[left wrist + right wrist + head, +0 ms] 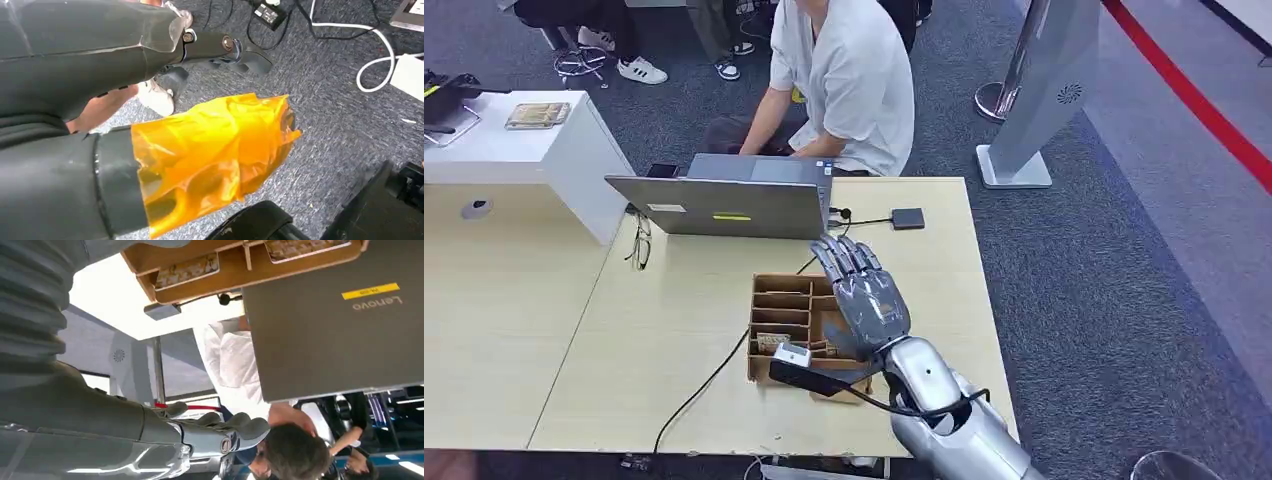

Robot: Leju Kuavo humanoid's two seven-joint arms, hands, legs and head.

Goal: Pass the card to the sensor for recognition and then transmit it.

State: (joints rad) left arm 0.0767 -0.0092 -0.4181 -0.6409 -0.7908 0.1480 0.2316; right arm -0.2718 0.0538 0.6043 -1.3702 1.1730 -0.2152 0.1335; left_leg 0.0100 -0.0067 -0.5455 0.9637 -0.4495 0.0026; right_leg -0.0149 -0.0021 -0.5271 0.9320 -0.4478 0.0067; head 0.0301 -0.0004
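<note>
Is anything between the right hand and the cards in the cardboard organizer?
Nothing visible. The right hand, holding nothing with fingers extended, hovers over the cardboard organizer. Cards lie in a compartment near its front, with a small grey device beside them, not over them.

Surface (674, 330) is looking like pale matt wood laminate, smooth. Beside the laptop (724, 205), whose lid is showing as matt grey metal-look, the divided tray (789, 305) is reading as raw brown cardboard. Right hand (869, 300) is showing glossy grey plastic, forearm behind it shining like brushed silver metal. Floor (1104, 290) is looking like rough blue-grey carpet. Left hand (215, 150) is sitting under crinkled glossy amber film.
</note>
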